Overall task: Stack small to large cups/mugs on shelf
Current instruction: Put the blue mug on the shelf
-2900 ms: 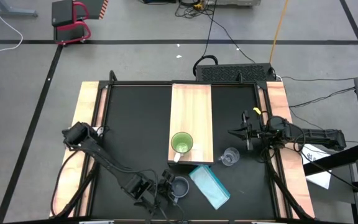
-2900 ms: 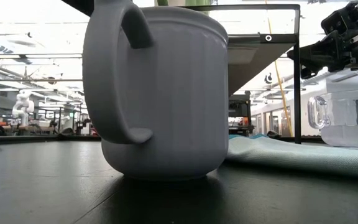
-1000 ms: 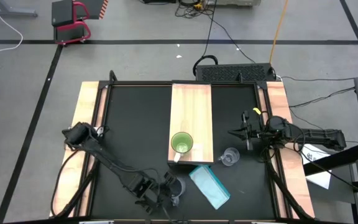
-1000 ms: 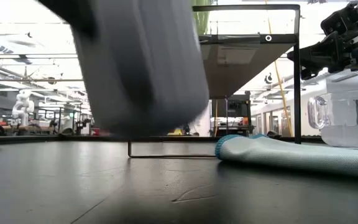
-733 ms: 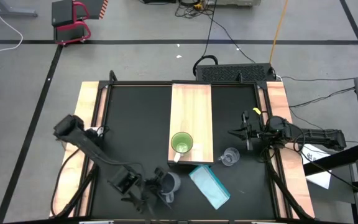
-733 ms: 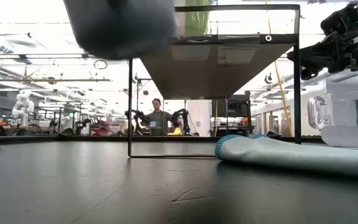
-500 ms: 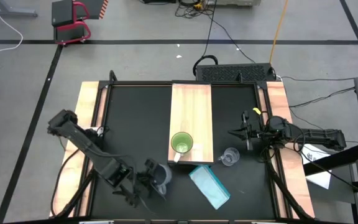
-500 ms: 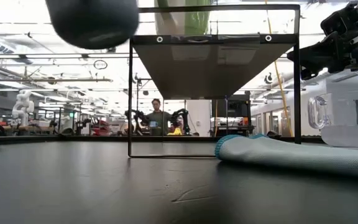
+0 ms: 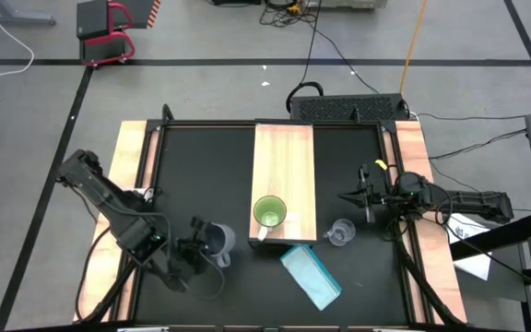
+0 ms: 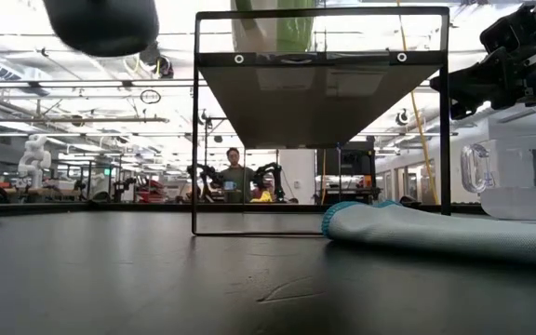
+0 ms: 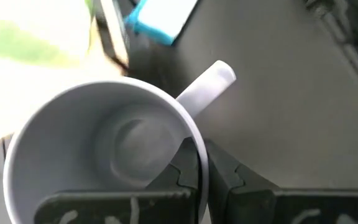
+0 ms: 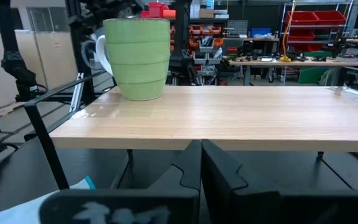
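The grey-blue mug (image 9: 214,241) hangs above the black table left of the shelf (image 9: 284,166), with my left gripper (image 11: 199,163) shut on it. In the low view only its bottom (image 10: 100,23) shows. The green mug (image 9: 268,214) stands upright on the shelf's near end. The clear glass cup (image 9: 340,232) stands on the table right of the shelf. My right gripper (image 9: 347,195) waits shut at the table's right side, level, pointing at the shelf. My left gripper grips the mug's rim wall (image 11: 197,149) right beside the handle (image 11: 207,87), one finger inside the mug and one outside. The fingers slant down from the table's left and near side. The mug is lifted clear of the table, mouth up.
A flat light-blue object (image 9: 312,275) lies on the table near the shelf's near right corner. The shelf stands on a thin black frame (image 10: 194,121) with open space beneath it. Wooden strips (image 9: 127,175) run along the table's left and right edges.
My left gripper has risen and gone toward the table's left edge and a little toward its far edge, still shut on the grey-blue mug. The mug has gone from resting on the table to well clear of it.
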Controlling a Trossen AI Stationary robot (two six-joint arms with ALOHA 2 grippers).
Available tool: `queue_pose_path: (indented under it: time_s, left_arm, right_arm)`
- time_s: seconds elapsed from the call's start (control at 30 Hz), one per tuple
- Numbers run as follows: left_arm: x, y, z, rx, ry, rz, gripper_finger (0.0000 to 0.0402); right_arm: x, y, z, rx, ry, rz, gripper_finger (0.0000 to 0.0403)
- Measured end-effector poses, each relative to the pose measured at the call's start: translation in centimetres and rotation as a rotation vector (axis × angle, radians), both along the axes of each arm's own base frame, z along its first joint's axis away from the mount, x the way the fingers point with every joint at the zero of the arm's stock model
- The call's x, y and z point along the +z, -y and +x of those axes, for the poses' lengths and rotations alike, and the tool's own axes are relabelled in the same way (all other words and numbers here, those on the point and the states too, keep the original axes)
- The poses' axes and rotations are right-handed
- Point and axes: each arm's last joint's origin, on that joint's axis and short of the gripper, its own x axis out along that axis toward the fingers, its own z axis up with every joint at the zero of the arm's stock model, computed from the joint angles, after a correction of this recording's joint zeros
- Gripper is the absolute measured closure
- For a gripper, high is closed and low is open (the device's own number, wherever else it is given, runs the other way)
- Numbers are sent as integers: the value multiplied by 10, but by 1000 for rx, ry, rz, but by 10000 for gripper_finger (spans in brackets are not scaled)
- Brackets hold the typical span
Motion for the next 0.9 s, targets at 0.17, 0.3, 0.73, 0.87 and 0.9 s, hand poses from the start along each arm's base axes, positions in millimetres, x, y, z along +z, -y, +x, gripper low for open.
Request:
queue_pose_path:
  time_s: [0.17, 0.3, 0.73, 0.87, 0.9]
  left_arm:
    - [-17, -25, -27, 94, 46, -42, 396]
    - [-28, -43, -50, 112, 157, -122, 396]
    - [-55, -88, -101, 137, 276, -235, 396]
    - [-60, -99, -111, 165, 302, -274, 396]
    - [-61, -101, -114, 169, 305, -283, 396]
  right_arm:
    - [0, 0, 0, 0, 0, 0, 403]
    - [0, 0, 0, 0, 0, 0, 403]
    - [-1, 0, 0, -1, -5, 1, 403]
    - [0, 0, 0, 0, -5, 1, 403]
    - [0, 0, 0, 0, -4, 1, 403]
